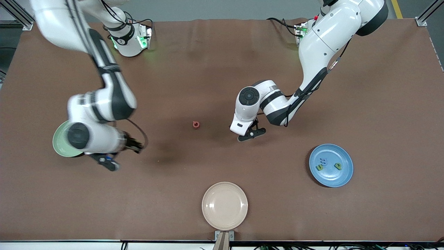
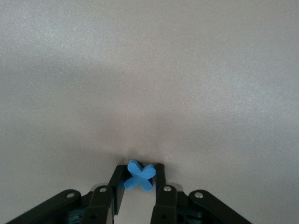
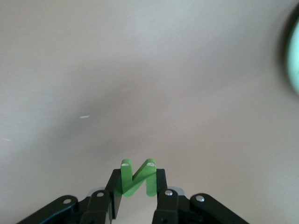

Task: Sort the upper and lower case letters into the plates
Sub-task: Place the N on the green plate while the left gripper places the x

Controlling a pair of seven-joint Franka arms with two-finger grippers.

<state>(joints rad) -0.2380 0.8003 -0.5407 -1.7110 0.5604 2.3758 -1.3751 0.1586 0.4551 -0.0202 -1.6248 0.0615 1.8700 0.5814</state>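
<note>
My left gripper is shut on a blue letter x and holds it over bare table near the middle. My right gripper is shut on a green letter N over the table beside the pale mint green plate, which my right arm partly hides; its rim shows in the right wrist view. A pinkish-red letter lies on the table between the two grippers. The blue plate holds a blue letter and two green letters.
A cream-beige plate sits at the table edge nearest the front camera, with nothing in it. The brown table carries nothing else.
</note>
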